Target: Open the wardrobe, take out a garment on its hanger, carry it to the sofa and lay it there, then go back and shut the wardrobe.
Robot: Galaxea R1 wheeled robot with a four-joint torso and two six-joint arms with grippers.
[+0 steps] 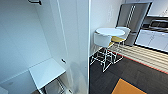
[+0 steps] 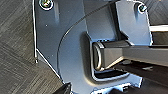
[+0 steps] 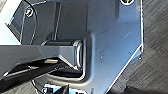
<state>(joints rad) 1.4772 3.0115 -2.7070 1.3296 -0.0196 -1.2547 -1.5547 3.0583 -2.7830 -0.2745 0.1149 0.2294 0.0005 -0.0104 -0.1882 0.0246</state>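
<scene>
The wardrobe (image 1: 22,37) stands open right in front of me in the head view, showing its plain white inside. A white shelf (image 1: 46,71) sits low inside it. The wardrobe's white door (image 1: 75,37) stands open on the right, with small hinges (image 1: 63,60) along its inner edge. A short dark fitting (image 1: 35,2) shows at the very top of the compartment. Both wrist views look past my own dark plate and bar to dark carpet (image 2: 15,62) (image 3: 155,62).
Right of the wardrobe stands a round white table (image 1: 110,31) with white wire-legged chairs (image 1: 102,41). Behind them are a steel fridge (image 1: 132,17) and white kitchen cabinets (image 1: 152,38). Dark carpet (image 1: 135,72) with an orange patch (image 1: 126,88) lies at the lower right.
</scene>
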